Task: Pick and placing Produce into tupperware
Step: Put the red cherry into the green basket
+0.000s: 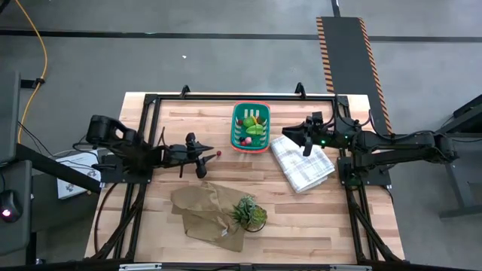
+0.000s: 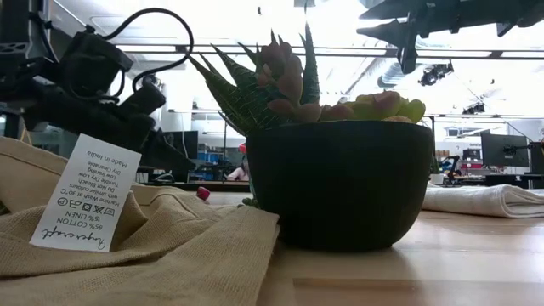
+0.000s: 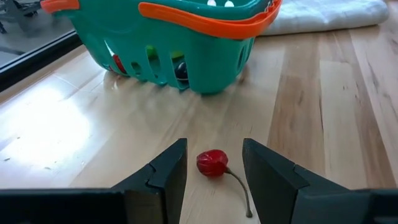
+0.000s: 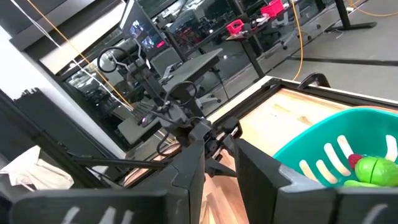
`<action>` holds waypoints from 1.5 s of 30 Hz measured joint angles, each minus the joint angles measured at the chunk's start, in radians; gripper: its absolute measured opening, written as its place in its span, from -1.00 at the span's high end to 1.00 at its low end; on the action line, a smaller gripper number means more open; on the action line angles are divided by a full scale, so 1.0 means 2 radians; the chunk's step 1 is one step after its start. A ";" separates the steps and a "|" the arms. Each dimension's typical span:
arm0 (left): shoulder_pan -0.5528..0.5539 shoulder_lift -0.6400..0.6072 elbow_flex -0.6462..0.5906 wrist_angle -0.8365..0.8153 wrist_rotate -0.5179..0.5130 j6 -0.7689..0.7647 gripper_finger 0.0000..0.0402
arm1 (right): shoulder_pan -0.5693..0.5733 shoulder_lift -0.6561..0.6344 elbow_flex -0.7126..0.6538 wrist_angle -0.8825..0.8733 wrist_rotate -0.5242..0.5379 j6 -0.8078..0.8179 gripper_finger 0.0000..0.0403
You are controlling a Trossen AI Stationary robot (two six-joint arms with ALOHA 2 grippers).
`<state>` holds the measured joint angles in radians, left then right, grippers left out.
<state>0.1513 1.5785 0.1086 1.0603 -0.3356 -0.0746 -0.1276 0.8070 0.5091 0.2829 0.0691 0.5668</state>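
A small red cherry with a thin stem [image 3: 212,163] lies on the wooden table, a little to the left of the teal basket [image 1: 251,128]. My left gripper [image 3: 214,173] is open and low over the table, one finger on either side of the cherry without touching it; it also shows in the high view [image 1: 212,154]. The basket [image 3: 186,50] holds light green pieces [image 4: 373,169] and small red and dark balls. My right gripper [image 4: 219,163] is open and empty, raised above the white checked cloth [image 1: 303,164] to the right of the basket.
A spiky potted plant in a dark bowl [image 1: 249,214] stands near the table's front, on the edge of a crumpled tan cloth [image 1: 205,212]. The folded white checked cloth lies right of the basket. A black frame [image 1: 151,105] runs round the table's edges.
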 joint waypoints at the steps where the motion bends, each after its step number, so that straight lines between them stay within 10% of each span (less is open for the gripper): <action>1: 0.000 0.005 0.003 0.000 0.000 0.000 0.29 | 0.000 0.000 0.000 -0.001 -0.002 0.000 0.61; 45: 0.042 0.107 0.044 0.034 0.045 -0.005 0.29 | 0.020 0.000 0.000 -0.005 -0.008 -0.009 0.61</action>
<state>0.2359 1.7931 0.1959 1.1277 -0.2462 -0.0852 -0.0886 0.8067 0.5091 0.2726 0.0531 0.5486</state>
